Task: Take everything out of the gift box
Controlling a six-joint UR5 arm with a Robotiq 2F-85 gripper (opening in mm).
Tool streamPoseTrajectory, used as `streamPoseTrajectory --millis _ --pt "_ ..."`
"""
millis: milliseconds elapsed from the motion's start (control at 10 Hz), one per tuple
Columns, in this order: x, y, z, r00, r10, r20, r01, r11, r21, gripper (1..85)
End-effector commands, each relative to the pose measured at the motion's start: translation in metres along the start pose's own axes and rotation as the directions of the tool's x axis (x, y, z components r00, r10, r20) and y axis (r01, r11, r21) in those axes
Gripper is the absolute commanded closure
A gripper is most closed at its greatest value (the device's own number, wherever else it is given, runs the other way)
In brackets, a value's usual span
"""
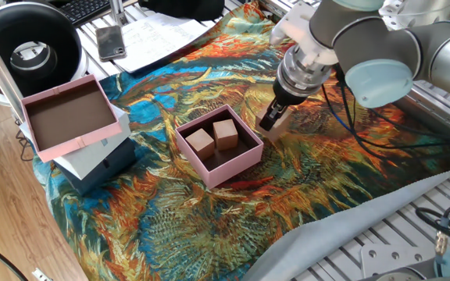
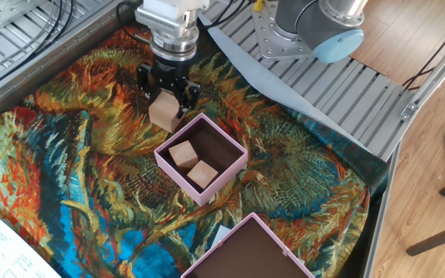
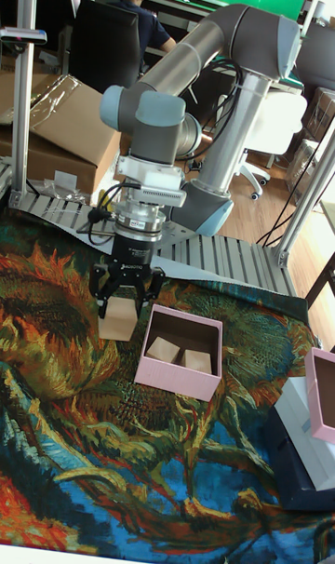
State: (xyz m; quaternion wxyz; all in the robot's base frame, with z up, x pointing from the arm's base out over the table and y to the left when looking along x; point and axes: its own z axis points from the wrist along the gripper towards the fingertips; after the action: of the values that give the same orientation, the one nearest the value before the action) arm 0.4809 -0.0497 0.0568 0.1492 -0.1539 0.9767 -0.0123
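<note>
I have one wooden cube (image 2: 164, 114) pinched between the two fingers of the gripper (image 2: 166, 99), low over the patterned cloth (image 2: 68, 154) just outside the gift box (image 2: 201, 157), off the box's wall on the arm's side; whether it touches the cloth yet I cannot tell. The other two cubes (image 2: 191, 164) sit side by side inside the gift box, against its dark floor; they look close together, perhaps touching.

These blocks read as light, rigid and plain-faced; I judge they will not deform or slip much under a flat pinch, so I would take each by two opposite side faces, coming straight down. The gift box itself is thin card and probably light; a finger catching a wall could drag or tip it.

Room inside the gift box is tight: the pair leaves open floor mainly on one side, so fingers should straddle a cube where the gap allows. Outside the gift box the cloth is open all round; the larger pink tray (image 1: 69, 117) on the white and navy box (image 1: 100, 164) stands well apart from it.
</note>
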Motion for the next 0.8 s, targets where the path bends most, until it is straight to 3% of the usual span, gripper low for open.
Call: streamPoseTrajectory --millis 0,400,700 --pt "-0.0064 0.0027 0.0055 1.000 -0.010 0.023 0.010 1.000 -0.016 41.0" --pt "-0.0092 0.0069 0.0141 0.999 -0.015 0.034 0.016 0.999 -0.029 41.7" --pt "-0.0059 0.0065 0.0152 1.000 -0.022 0.022 0.022 0.999 -0.027 33.7"
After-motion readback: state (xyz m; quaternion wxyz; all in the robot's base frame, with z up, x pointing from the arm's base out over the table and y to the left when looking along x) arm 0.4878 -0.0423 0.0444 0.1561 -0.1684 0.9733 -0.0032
